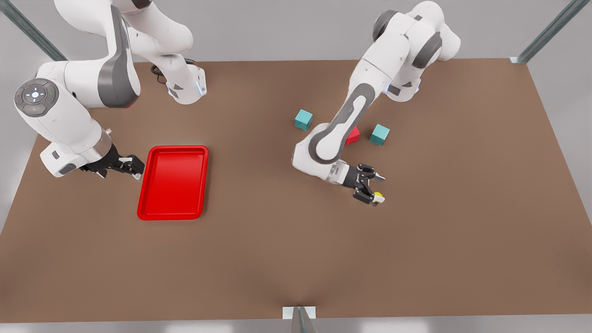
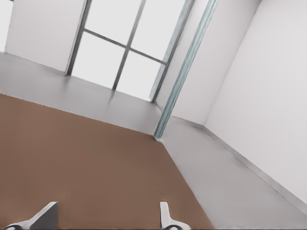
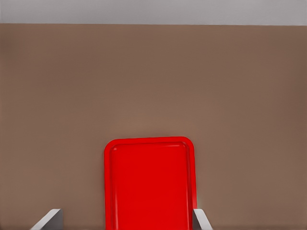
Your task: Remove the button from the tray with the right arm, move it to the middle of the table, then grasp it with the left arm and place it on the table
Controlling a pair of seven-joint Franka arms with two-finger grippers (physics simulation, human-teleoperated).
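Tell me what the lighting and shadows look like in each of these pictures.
Front view: soft, even light; the table is matte, without glare, and the tray casts almost no shadow. Left wrist view: bright, washed-out window panes behind the table edge. Right wrist view: flat light, with a faint sheen along the tray's rim.

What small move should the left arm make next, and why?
Probably lift the left gripper straight up: its fingers stand open, the button seems to lie on the table by one fingertip. The right gripper waits open beside the tray.
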